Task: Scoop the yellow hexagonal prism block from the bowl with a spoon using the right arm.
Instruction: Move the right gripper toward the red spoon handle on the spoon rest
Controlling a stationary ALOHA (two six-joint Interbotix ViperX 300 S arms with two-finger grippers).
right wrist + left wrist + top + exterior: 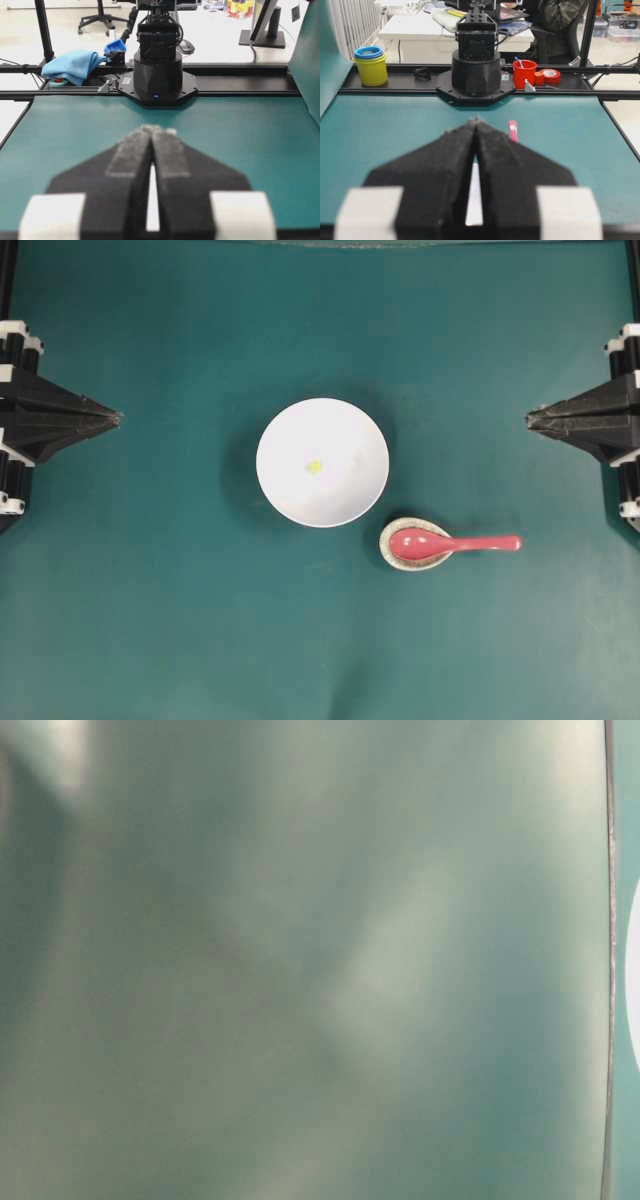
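Overhead view: we see the spoon (452, 543) on its rest (413, 545), handle pointing at the right gripper (528, 420), nearer arm. Both jaws together, empty; left gripper (118, 418) far.

White bowl (322, 462) centred on the green table (150, 620), tiny yellow block (314, 467) inside, red-pink spoon (452, 543) with its scoop on a speckled rest (396, 556) beside the bowl, left gripper (115, 418) and right gripper (530, 419) closed at the edges, well apart from the dishes
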